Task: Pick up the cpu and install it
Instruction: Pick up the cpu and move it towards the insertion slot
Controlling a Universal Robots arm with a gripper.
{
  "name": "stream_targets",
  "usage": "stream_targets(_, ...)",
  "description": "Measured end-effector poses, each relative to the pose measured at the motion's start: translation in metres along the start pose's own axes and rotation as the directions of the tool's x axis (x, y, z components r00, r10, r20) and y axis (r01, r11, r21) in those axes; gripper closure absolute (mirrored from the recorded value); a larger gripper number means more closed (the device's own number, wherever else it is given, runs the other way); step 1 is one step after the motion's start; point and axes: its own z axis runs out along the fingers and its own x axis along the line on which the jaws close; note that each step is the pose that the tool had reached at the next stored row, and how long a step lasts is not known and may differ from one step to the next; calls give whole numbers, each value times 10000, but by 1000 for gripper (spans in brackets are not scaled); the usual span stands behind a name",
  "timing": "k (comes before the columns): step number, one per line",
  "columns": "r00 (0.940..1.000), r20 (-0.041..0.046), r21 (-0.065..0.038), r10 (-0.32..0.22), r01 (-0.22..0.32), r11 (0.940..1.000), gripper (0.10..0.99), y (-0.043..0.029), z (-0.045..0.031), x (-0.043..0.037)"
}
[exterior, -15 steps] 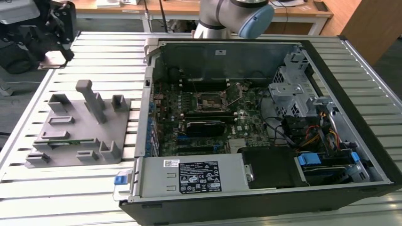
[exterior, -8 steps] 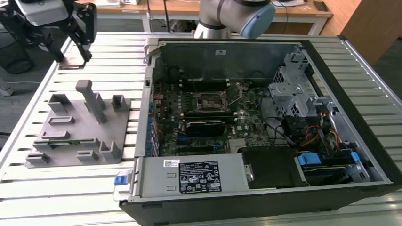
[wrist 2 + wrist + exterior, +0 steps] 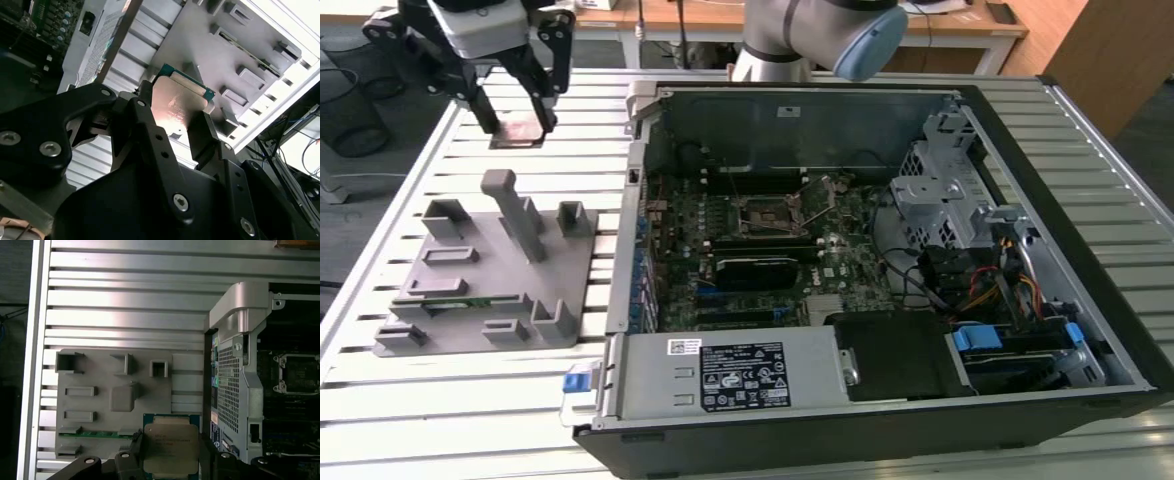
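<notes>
Exterior view shows the slatted table (image 3: 454,410) carrying the open computer case (image 3: 801,120) and, at the exterior view's left, the grey fixture tray (image 3: 454,300). My gripper (image 3: 519,128) hangs over the slats just past the tray. In the first wrist view, my 2 fingers clamp the cpu (image 3: 170,447) by opposite edges, well apart from the motherboard socket (image 3: 296,372).
</notes>
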Motion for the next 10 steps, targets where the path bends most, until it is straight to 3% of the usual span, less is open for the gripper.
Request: stream_targets(10, 10000, 0, 1, 0, 0, 10000, 557, -8, 6, -450)
